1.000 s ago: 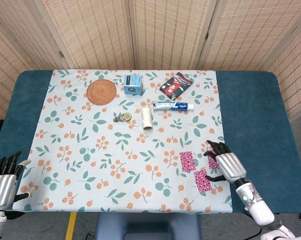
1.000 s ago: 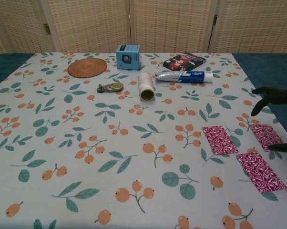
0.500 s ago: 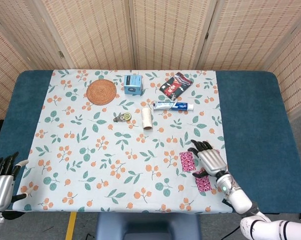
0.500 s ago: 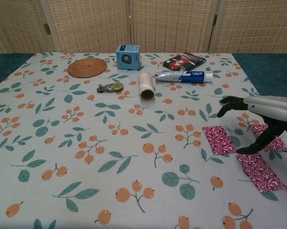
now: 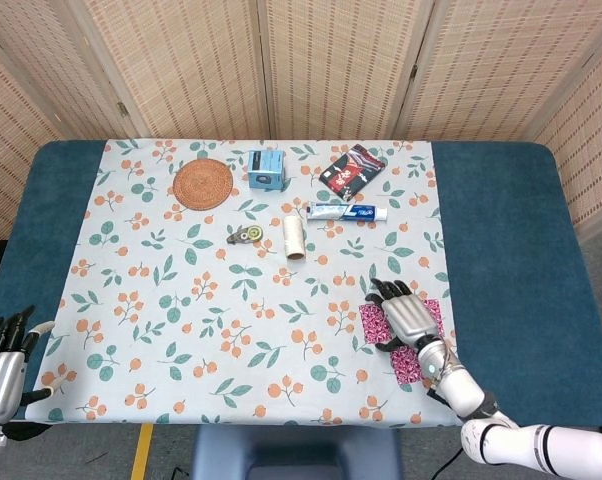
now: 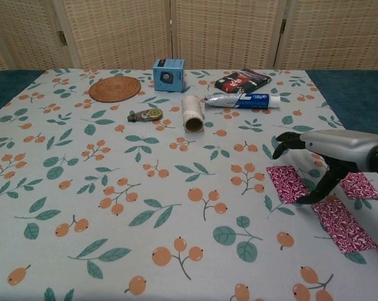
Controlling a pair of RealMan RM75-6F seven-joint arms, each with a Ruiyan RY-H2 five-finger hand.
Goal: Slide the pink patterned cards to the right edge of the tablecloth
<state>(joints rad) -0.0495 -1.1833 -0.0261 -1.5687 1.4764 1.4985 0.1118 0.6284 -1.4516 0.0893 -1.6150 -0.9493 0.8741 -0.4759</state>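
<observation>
Underneath the right hand, a blue table [image 5: 501, 250] draped with a floral tablecloth [image 5: 181, 320] of orange berries and green leaves. Hovering low above the near right part of that cloth, the right hand [image 5: 405, 315], fingers spread and arched downward, gripping nothing; dark fingertips [image 6: 284, 139] held over the cloth, thumb angled down to the inner edge of the leftmost card. Around and under that hand, three pink patterned cards [image 6: 288, 184]: one just to its left, one [image 6: 341, 224] near its wrist on the side toward the robot, one [image 6: 360, 185] on its right, partly hidden by the palm in the head view. All three flat on the cloth, near its right border but short of it. Far off to the left of all this, at the near left corner, the left hand [image 5: 3, 362], fingers apart and pointing away from the robot, holding nothing. Well beyond the right hand, toward the far edge: a woven round coaster [image 5: 202, 184], a red and black packet [image 5: 352, 169], a toothpaste tube [image 5: 346, 211], a blue box [image 5: 267, 169], a cardboard roll [image 5: 295, 238], and a small tape dispenser [image 5: 246, 235].
</observation>
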